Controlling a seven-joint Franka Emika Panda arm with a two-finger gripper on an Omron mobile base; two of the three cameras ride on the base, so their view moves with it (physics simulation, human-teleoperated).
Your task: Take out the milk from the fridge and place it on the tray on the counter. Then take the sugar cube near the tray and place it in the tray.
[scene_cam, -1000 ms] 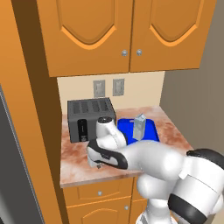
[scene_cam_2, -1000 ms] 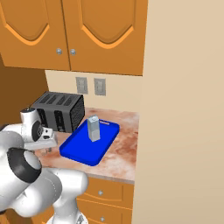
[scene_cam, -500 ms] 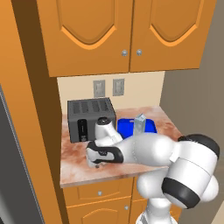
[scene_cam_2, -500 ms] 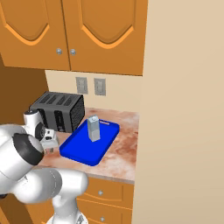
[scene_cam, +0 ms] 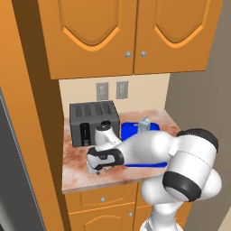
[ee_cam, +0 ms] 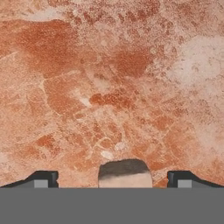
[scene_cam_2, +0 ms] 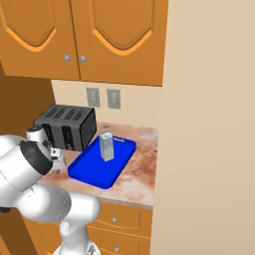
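The milk [scene_cam_2: 106, 146] stands upright in the blue tray [scene_cam_2: 84, 171] on the reddish marbled counter [scene_cam_2: 139, 172]. In the left base view the milk [scene_cam: 144, 123] peeks over my forearm, which covers most of the tray [scene_cam: 130, 131]. My gripper [scene_cam: 98, 170] hangs low over the counter left of the tray, in front of the toaster, fingers pointing down. In the hand view the gripper [ee_cam: 113, 180] is open, and the sugar cube [ee_cam: 125, 174] lies on the counter between its two fingertips [ee_cam: 43, 178], untouched. From the right the gripper [scene_cam_2: 57, 165] sits beside the tray's left edge.
A black toaster [scene_cam: 92, 121] stands at the back left of the counter, close behind my hand. Orange wall cabinets [scene_cam: 131, 36] hang above. A tall orange panel and the fridge's dark grey edge [scene_cam: 10, 180] bound the left; a beige wall [scene_cam_2: 209, 124] bounds the right.
My hand has sunk lower toward the counter and drifted slightly away from the tray. The jaws stay wide. The milk and tray have not moved.
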